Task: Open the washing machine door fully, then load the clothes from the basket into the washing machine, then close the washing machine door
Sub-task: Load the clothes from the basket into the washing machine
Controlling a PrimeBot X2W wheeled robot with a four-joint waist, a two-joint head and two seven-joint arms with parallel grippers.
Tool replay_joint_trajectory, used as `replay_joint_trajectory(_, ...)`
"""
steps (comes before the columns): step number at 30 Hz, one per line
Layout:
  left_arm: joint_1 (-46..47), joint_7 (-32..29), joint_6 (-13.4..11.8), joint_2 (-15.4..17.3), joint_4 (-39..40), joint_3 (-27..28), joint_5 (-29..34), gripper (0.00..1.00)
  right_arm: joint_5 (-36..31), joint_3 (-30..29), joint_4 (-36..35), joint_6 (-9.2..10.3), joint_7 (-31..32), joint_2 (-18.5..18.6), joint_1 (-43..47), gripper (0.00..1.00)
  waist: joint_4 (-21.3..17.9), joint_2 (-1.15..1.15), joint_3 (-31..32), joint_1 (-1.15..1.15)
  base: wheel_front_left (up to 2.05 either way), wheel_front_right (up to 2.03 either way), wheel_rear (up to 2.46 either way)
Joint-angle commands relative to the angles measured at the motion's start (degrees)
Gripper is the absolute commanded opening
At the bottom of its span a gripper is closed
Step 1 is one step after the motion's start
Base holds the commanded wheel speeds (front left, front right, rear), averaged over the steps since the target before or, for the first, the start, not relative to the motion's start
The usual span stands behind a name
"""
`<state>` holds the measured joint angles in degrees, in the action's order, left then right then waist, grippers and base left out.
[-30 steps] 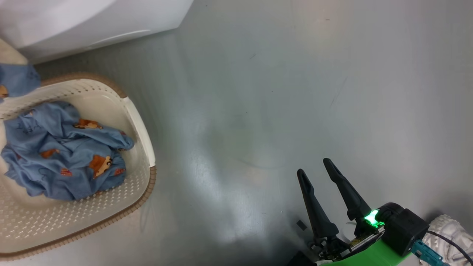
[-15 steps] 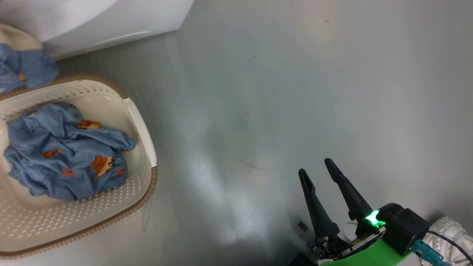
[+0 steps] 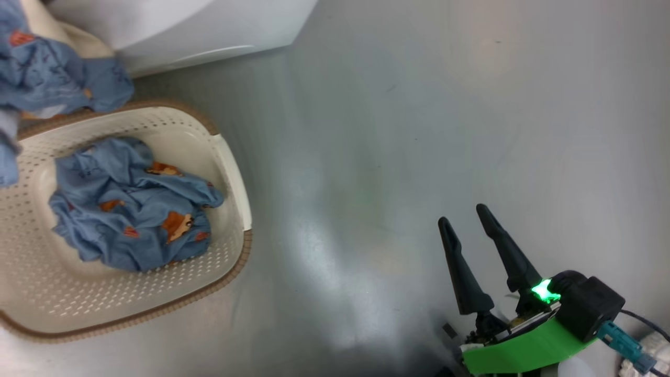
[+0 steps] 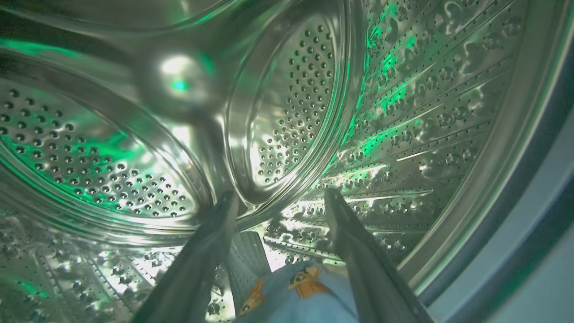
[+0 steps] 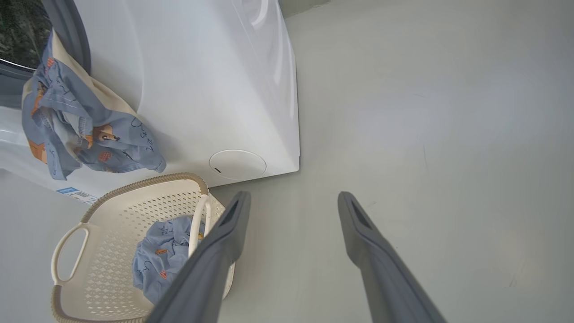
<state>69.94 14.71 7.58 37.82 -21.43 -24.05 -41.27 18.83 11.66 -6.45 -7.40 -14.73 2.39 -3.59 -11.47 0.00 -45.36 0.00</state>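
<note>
Our left gripper (image 4: pixel 281 194) stands spread inside the washing machine (image 4: pixel 403 89), clothes (image 4: pixel 296 298) low between its fingers (image 4: pixel 197 264); our right gripper (image 3: pixel 463 215) is spread too.

The floor (image 3: pixel 398 157) is smooth, pale grey and slightly glossy, with soft streaks of reflected light and a few faint scuff lines. At the far left the washing machine (image 3: pixel 209 31) stands on it. Just nearer, also at the left, the basket (image 3: pixel 220 256) sits flat on the floor. A small dark fleck (image 3: pixel 448 330) lies at the near right; what it is cannot be told.
</note>
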Motion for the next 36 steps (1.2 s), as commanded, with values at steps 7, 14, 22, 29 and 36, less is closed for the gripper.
replay_joint_trajectory(7, -4.6, 0.3, -0.1, 1.2, 3.7, 4.0, -0.3, 1.00, -0.2, -0.5, 0.0, -0.09, -0.3, 0.5, -0.9, 1.00, 3.7, 0.00, 1.1, 0.00, 0.00, 0.00, 0.00)
replay_joint_trajectory(14, -8.9, 0.3, -0.1, -1.2, 6.3, 6.5, 1.6, 1.00, -0.7, -1.4, 1.5, -0.09, -0.3, 0.5, -2.4, 1.00, 6.1, 0.00, 2.6, 0.00, 0.00, 0.00, 0.00)
replay_joint_trajectory(22, -15.6, 0.3, -0.1, -4.7, 9.4, 11.5, 2.9, 1.00, -1.2, -1.8, 2.8, -0.09, -0.3, 0.5, -3.0, 1.00, 7.6, 0.00, 5.1, 0.00, 0.00, 0.00, 0.00)
replay_joint_trajectory(29, -23.4, 0.3, -0.1, -5.6, 13.6, 15.7, 3.8, 1.00, -1.3, -2.2, 3.1, -0.09, -0.3, 0.5, -3.1, 1.00, 8.3, 0.00, 6.6, 0.00, 0.00, 0.00, 0.00)
replay_joint_trajectory(36, -31.0, 0.3, -0.1, -6.6, 16.9, 19.9, 5.0, 1.00, -1.6, -2.3, 3.4, -0.09, -0.3, 0.5, -3.1, 1.00, 8.9, 0.00, 7.6, 0.00, 0.00, 0.00, 0.00)
